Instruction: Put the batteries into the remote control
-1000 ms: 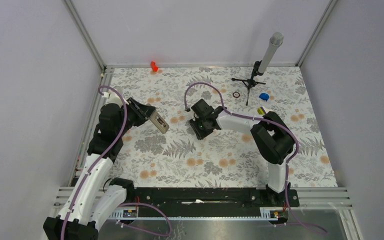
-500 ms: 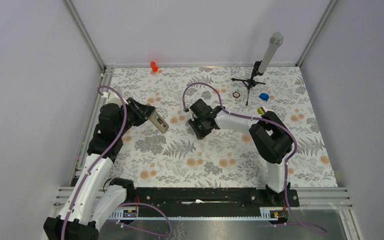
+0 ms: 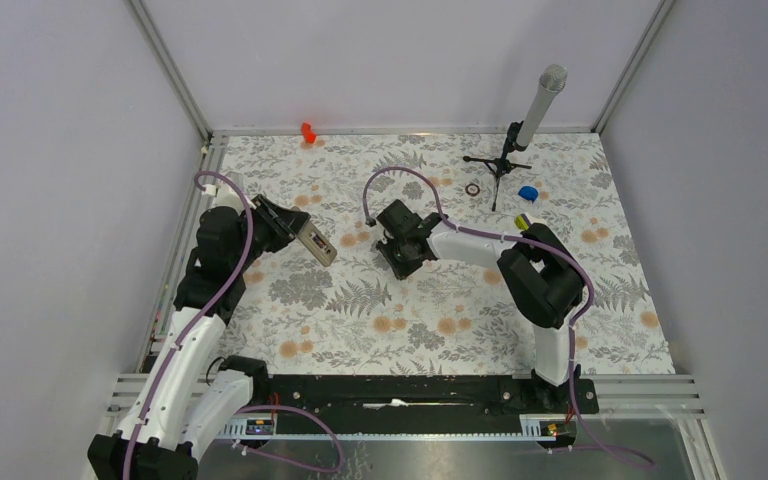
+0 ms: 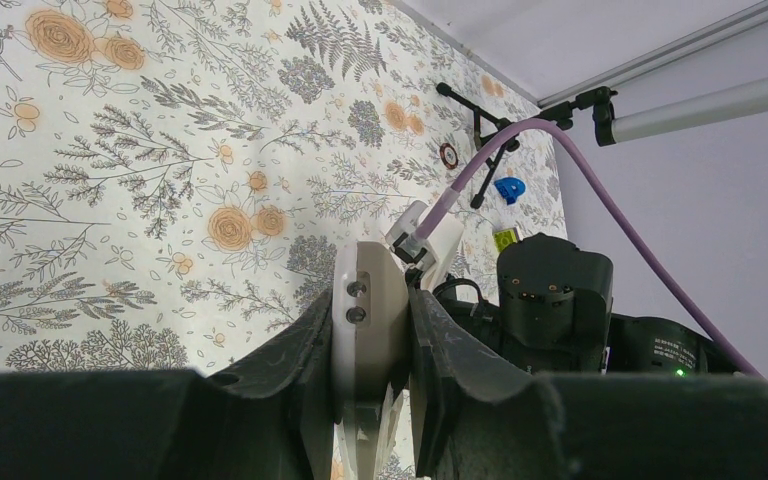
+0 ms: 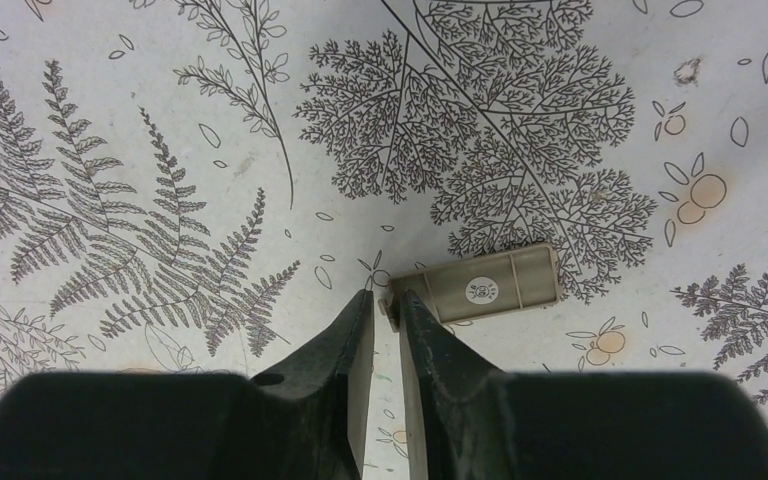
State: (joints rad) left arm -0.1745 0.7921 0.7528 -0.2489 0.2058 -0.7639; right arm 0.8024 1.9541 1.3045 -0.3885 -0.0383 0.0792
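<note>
My left gripper [image 3: 296, 229] is shut on the white remote control [image 3: 318, 243] and holds it above the table at the left. In the left wrist view the remote [image 4: 365, 300] stands edge-on between the fingers of that gripper [image 4: 370, 345]. My right gripper [image 3: 401, 256] points down at the table's middle. In the right wrist view its jaws [image 5: 385, 305] stand a narrow gap apart with the left end of a beige battery cover between them. The cover [image 5: 480, 288] lies flat on the table. Batteries show in the remote's open compartment.
At the back right stand a microphone stand [image 3: 505, 160], a small dark ring [image 3: 473, 189], a blue piece [image 3: 528, 193] and a yellow-green bar [image 3: 523, 222]. A red piece [image 3: 307, 131] lies at the back wall. Metal frame posts rise at the back corners.
My right gripper has stayed in place. My left gripper and the remote have stayed put.
</note>
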